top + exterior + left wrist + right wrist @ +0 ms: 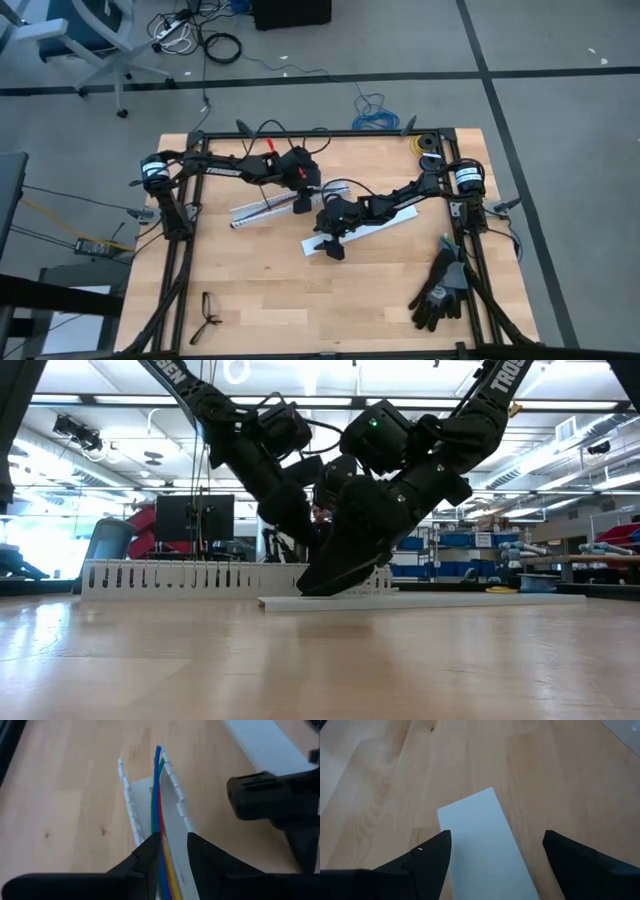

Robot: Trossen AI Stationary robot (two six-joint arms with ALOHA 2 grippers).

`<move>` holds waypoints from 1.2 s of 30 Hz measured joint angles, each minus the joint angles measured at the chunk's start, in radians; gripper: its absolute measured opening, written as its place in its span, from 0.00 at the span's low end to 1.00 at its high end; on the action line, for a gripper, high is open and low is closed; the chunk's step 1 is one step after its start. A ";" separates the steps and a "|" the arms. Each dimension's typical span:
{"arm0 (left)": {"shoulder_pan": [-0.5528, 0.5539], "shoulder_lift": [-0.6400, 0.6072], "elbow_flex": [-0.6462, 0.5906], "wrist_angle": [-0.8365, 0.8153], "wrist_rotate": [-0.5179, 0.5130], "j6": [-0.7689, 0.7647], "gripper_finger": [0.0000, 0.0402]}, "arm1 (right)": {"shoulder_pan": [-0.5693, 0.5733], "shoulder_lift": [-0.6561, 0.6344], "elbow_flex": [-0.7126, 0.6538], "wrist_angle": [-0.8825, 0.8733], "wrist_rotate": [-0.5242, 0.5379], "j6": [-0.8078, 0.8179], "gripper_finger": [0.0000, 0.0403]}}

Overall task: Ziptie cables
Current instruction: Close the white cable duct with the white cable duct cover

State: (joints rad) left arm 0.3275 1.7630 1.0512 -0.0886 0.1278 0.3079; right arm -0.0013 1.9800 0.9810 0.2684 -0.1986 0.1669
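At the table's left front edge a pair of glasses (207, 318) lies unused, well apart from the work. Moving rightward, the left gripper (172, 851) is above the white slotted duct (262, 208), its fingers narrowed over the cables (158, 805), a bundle of blue, green, red and yellow strands running along the channel between the duct's toothed walls. Just to the right, the right gripper (495, 852) hangs low over the end of a flat white cover strip (481, 840), jaws spread wide and empty, one finger on either side of the strip. The ziptie cannot be made out in any view; its place is undetermined. At the far right a black glove (440, 288) rests by the frame. In my judgement the step in hand is seating the cables and covering the duct; to do it well the left grip should keep the strands flat in the channel while the right closes squarely on the strip's edges, not its corner.
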 joint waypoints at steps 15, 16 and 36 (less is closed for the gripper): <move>0.026 0.066 -0.023 0.034 -0.133 -0.027 0.25 | -0.001 0.000 0.001 0.000 0.022 0.001 0.76; 0.026 0.067 -0.023 0.036 -0.133 -0.020 0.23 | -0.001 0.000 0.001 0.000 0.023 0.001 0.76; 0.027 -0.010 -0.023 -0.262 -0.080 0.474 0.03 | -0.001 0.000 0.001 0.006 0.027 0.048 0.76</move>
State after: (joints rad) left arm 0.3542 1.7532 1.0285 -0.3507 0.0482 0.7817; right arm -0.0021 1.9800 0.9817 0.2742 -0.1711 0.2148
